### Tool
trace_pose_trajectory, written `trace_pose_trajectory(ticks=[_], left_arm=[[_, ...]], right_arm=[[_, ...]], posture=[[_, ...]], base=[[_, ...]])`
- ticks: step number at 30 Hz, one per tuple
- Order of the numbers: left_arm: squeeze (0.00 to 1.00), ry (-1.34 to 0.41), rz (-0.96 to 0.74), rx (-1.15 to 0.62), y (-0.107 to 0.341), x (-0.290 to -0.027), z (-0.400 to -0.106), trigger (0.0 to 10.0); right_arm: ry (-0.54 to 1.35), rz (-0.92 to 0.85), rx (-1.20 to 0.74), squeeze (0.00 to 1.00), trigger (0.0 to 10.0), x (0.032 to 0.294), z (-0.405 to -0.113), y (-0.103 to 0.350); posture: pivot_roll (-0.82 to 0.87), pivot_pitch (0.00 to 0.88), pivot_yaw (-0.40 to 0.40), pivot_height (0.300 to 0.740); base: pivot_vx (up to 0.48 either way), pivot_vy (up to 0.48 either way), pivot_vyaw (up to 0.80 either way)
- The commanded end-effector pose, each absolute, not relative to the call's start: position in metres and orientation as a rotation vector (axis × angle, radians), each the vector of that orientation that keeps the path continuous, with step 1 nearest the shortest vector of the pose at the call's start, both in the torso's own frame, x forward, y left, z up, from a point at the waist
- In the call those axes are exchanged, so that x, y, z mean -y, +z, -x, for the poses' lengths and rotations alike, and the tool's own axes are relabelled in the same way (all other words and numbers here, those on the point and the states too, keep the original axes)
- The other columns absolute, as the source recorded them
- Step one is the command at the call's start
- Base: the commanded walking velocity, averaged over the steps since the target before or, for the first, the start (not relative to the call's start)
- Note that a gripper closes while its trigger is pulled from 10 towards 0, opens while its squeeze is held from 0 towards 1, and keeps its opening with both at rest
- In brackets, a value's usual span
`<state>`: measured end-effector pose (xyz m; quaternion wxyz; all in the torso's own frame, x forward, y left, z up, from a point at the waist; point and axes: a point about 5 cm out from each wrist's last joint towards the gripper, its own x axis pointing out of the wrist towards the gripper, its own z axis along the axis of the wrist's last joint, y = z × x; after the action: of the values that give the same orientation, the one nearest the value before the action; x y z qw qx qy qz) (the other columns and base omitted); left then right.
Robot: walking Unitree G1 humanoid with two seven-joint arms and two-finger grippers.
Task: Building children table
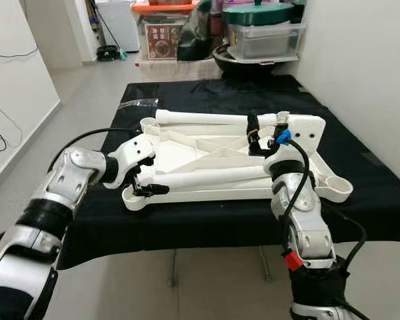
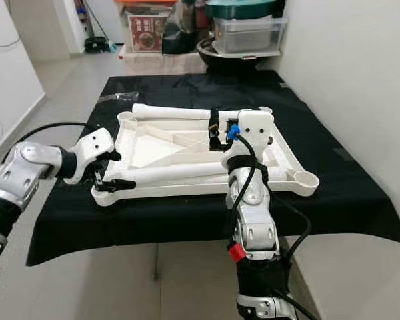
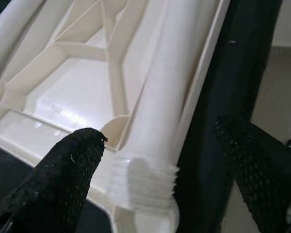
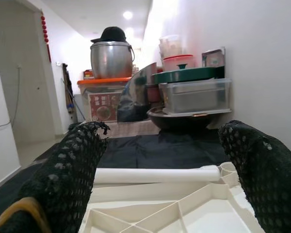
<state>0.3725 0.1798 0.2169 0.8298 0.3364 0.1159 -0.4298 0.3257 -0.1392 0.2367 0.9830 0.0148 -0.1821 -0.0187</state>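
Workpiece: white moulded-plastic children's tabletop panel [image 1: 207, 150], lying underside up with its ribs showing, on the black-cloth-covered table [image 1: 360, 193]; inverted, presumably so the corner sockets face up to take legs.
Near leg: white plastic tubular leg with a threaded end [image 1: 207, 177], lying along the panel's near edge, its threads at the near-left corner socket [image 1: 135, 195].
Far leg: second white plastic tubular leg [image 1: 200, 118], resting along the panel's far edge, loose on the ribs.
Spare socket: round cup at the near-right corner [image 1: 338, 189], open and unfilled.
Left claw: [image 1: 145, 180] at the near-left corner, its fingers spread either side of the threaded end; the left wrist view shows a gap on both sides, so nothing is gripped. Judged to be lined up to take that leg.
Right claw: [image 1: 255, 137] over the panel's right portion, pointing away toward the far leg, fingers wide apart and holding nothing.
Edges: the panel's near edge sits close to the table's front edge, so a leg nudged forward could roll off to the floor.
Open room: bare black cloth to the right of and beyond the panel; on the left, little cloth lies between panel and table edge.
Background: stacked pots and storage boxes [image 1: 263, 30] beyond the table, well apart from the work.
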Motion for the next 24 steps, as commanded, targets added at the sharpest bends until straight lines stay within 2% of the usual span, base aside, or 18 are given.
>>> trace_pose_trajectory(ticks=[1, 14, 24], left_arm=[[0.0, -0.903, -0.747, -0.262, 0.218, -0.184, -0.374, 10.0], [0.0, -0.944, -0.778, -0.34, 0.212, -0.19, -0.385, 10.0], [0.0, -0.946, -0.847, -0.295, 0.224, -0.177, -0.394, 10.0]], right_arm=[[-0.028, -0.046, 0.358, 0.0, 10.0, 0.137, -0.324, 0.236], [-0.034, -0.057, 0.375, 0.0, 10.0, 0.139, -0.317, 0.247], [-0.04, -0.071, 0.379, 0.0, 10.0, 0.138, -0.307, 0.253]], posture=[[0.06, 0.0, 0.025, 0.74], [0.05, 0.025, 0.055, 0.74], [0.05, 0.076, 0.082, 0.74]], base=[[0.0, 0.0, 0.0], [0.0, 0.0, 0.0], [0.0, 0.0, 0.0]])
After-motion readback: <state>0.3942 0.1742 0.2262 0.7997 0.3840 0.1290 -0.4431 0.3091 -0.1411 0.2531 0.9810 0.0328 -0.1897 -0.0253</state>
